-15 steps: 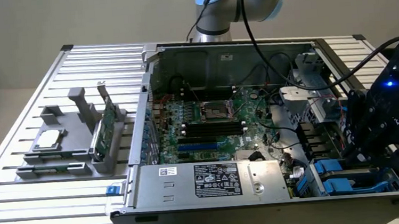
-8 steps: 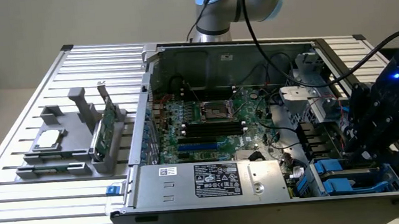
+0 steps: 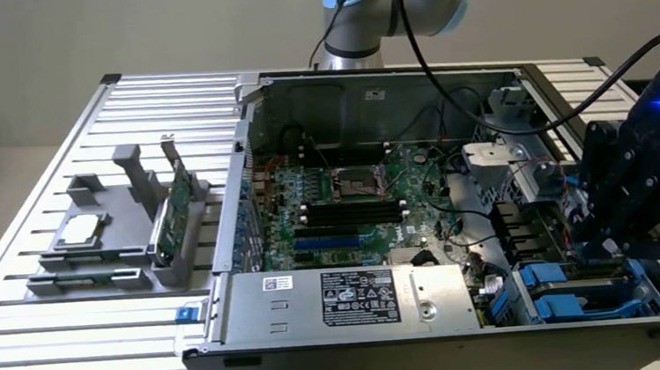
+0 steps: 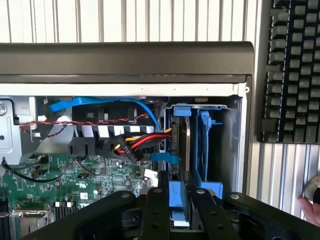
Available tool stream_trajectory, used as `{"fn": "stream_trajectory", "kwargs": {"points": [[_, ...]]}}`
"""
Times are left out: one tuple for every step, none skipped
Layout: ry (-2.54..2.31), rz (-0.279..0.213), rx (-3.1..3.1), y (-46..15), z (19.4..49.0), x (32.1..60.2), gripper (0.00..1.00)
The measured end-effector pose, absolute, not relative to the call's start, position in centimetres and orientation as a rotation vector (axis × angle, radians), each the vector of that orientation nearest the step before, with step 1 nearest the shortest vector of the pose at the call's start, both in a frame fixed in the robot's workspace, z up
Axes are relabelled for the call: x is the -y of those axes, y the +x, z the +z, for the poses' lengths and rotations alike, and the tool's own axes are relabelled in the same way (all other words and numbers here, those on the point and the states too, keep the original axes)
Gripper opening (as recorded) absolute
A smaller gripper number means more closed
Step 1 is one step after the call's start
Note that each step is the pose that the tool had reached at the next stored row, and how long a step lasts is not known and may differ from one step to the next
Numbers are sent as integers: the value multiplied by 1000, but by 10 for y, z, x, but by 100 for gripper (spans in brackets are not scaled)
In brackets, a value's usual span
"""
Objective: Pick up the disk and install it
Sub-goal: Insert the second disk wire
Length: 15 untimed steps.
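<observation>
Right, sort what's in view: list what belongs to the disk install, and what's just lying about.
Belongs to the job:
- disk, on edge in its blue carrier
- drive bay of the open computer case
- claw, at the carrier

Just lying about:
- green circuit card, upright in the grey holder
- square silver chip
- black keyboard

One open computer case on the slatted table, and one robot arm rising behind it. One gripper, black, down at the drive bay. One disk in its blue carrier, standing on edge in that bay. One power supply with two labels along the case's near side. One motherboard, one processor socket at its middle. On the exterior view's left, one grey fixture: one green circuit card upright, one square silver chip flat. One keyboard beside the case. One person's hand at the edge.
</observation>
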State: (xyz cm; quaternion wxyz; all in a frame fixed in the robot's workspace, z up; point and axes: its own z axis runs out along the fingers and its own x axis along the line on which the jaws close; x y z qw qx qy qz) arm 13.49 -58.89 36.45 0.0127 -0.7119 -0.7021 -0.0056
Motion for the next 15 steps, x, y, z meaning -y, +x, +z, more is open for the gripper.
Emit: {"fn": "stream_trajectory", "kwargs": {"points": [[-2218, -18, 2188, 133, 365, 589, 25], [-2218, -19, 2188, 130, 366, 589, 25], [-2218, -20, 2187, 128, 366, 589, 25], [-2217, -21, 2187, 126, 367, 589, 25], [-2216, -23, 2186, 124, 368, 589, 25], [-2215, -24, 2185, 123, 368, 589, 25], [-2215, -25, 2185, 123, 368, 589, 25], [-2215, -25, 2185, 123, 368, 589, 25], [-2215, -25, 2185, 123, 368, 589, 25], [-2215, -24, 2185, 123, 368, 589, 25], [-2215, -24, 2185, 123, 368, 589, 25], [-2215, -24, 2185, 122, 369, 589, 25], [-2215, -24, 2185, 122, 369, 589, 25], [-2215, -24, 2185, 122, 368, 589, 25], [-2215, -24, 2185, 122, 368, 589, 25]]}}
